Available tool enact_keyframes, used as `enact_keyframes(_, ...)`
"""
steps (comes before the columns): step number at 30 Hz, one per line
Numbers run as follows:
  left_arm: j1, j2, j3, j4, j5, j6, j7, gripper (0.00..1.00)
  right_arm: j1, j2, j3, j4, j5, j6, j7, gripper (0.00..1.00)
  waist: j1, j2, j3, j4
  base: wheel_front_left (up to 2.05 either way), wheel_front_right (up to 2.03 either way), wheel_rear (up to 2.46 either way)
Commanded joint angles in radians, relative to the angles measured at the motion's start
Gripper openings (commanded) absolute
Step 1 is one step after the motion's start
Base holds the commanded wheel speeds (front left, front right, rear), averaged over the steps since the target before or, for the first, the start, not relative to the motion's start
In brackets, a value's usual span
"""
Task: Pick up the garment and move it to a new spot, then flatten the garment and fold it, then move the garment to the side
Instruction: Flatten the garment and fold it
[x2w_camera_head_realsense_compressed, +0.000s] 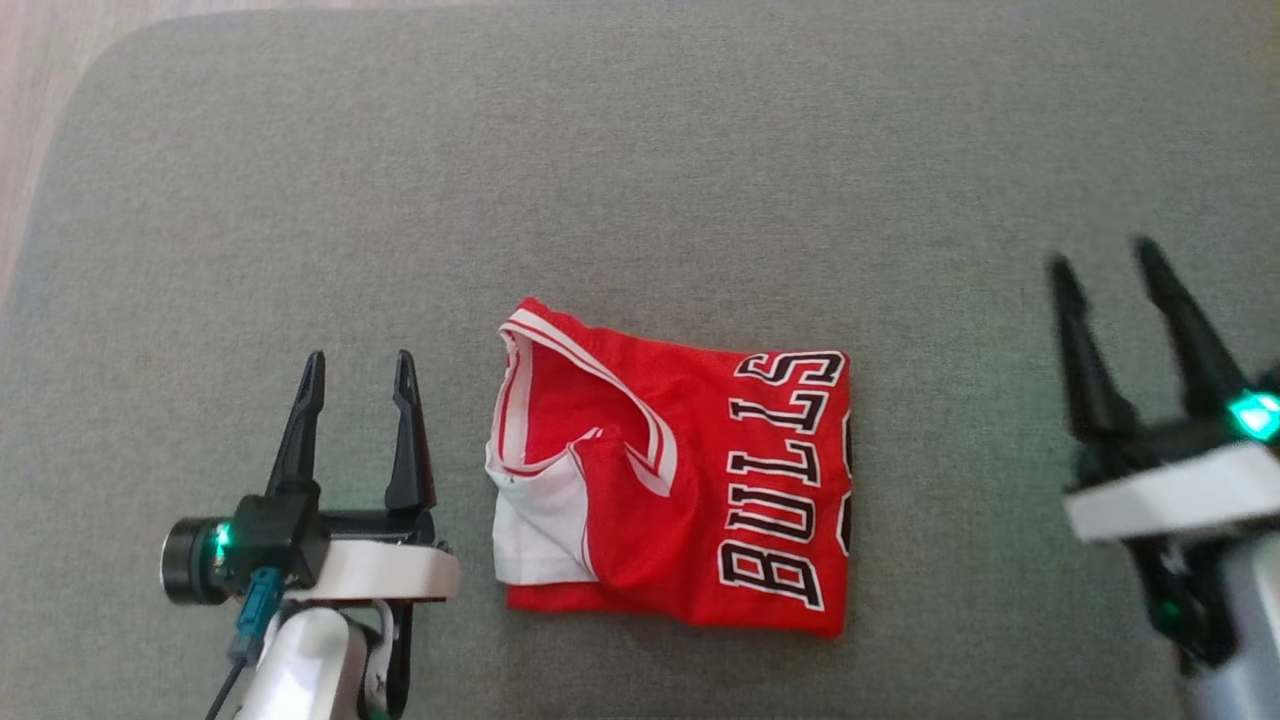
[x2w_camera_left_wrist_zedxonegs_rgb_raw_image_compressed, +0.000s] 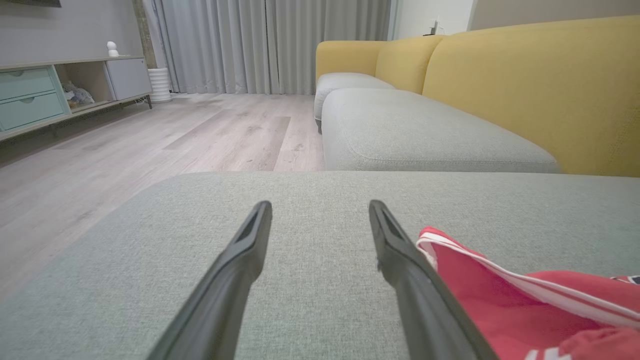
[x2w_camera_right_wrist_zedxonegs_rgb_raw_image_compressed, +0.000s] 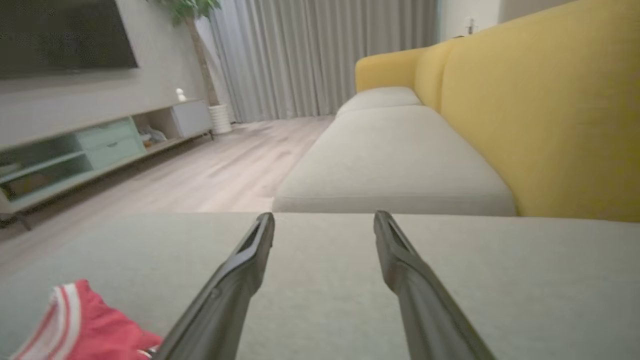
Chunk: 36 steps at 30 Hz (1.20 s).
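The folded red garment (x2w_camera_head_realsense_compressed: 690, 490) read "BULLS" in black, white-edged letters on the grey cushion (x2w_camera_head_realsense_compressed: 700, 180). The left hand (x2w_camera_head_realsense_compressed: 361, 356) and right hand (x2w_camera_head_realsense_compressed: 1102, 255) flanked it, both spread and clear of the cloth.

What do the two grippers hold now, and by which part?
Nothing. Both the left gripper and the right gripper are open and apart from the folded red jersey, which lies on the grey cushion.
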<state>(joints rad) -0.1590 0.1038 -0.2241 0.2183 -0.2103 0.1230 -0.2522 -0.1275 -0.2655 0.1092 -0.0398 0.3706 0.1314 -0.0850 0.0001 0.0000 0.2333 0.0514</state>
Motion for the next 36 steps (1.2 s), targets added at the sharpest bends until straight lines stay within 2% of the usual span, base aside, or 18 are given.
enact_keyframes(1,-0.012,0.022,0.040,-0.032,0.009,0.002,-0.010,1.00,0.040,0.001,-0.039,-0.051,-0.026,-0.001,0.012,1.00,-0.0001,0.0000,-0.003,-0.009,0.00,0.00,0.00)
enact_keyframes(5,-0.003,0.037,0.041,-0.027,0.014,0.002,-0.009,1.00,0.134,0.029,-0.124,-0.088,-0.067,-0.001,0.037,1.00,-0.0001,0.0000,-0.010,-0.028,0.00,0.00,0.00)
enact_keyframes(9,0.003,0.050,0.038,-0.024,0.018,0.004,-0.001,1.00,0.186,0.065,-0.151,-0.122,-0.089,-0.001,0.056,1.00,-0.0001,0.0000,-0.015,-0.042,0.00,0.00,0.00)
enact_keyframes(20,0.003,0.063,0.036,-0.029,0.014,0.013,0.009,1.00,0.196,0.095,-0.154,-0.143,-0.098,-0.001,0.068,1.00,-0.0001,0.0000,-0.014,-0.055,0.00,0.00,0.00)
enact_keyframes(36,0.001,0.072,0.027,-0.035,0.004,0.022,0.010,1.00,0.188,0.098,-0.144,-0.139,-0.091,-0.001,0.098,1.00,-0.0001,0.0000,-0.010,-0.057,0.00,0.00,0.00)
